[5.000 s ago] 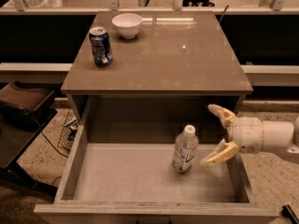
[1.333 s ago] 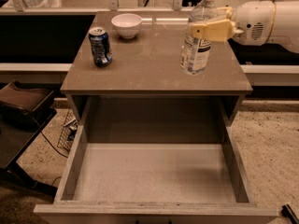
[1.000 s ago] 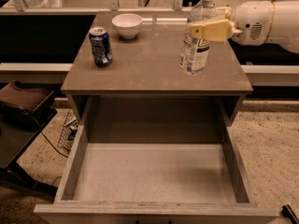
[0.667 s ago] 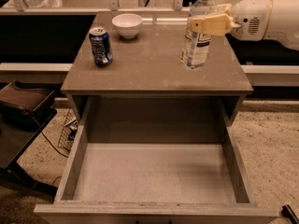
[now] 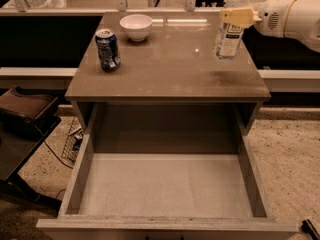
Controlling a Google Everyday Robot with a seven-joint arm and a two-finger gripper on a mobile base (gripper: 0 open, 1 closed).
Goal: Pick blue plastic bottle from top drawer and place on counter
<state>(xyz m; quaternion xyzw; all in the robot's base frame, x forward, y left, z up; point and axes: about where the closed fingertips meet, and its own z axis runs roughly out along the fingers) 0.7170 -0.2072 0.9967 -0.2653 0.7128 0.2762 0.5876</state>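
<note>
The blue plastic bottle (image 5: 227, 40), clear with a white label, is upright over the back right part of the counter (image 5: 170, 71). I cannot tell whether its base touches the surface. My gripper (image 5: 239, 15) reaches in from the right and is shut on the bottle's upper part, one pale finger crossing in front of it. The top drawer (image 5: 165, 186) is pulled fully open below the counter and holds nothing.
A blue soda can (image 5: 107, 50) stands at the counter's left side and a white bowl (image 5: 136, 26) at its back left. A dark chair (image 5: 25, 114) and a wire basket (image 5: 75, 139) sit left of the drawer. A railing runs behind the counter.
Five seconds ago the bottle stood in the drawer just left of my fingers. It has since been lifted onto the counter area, and in the last second moved right and toward the back with my gripper.
</note>
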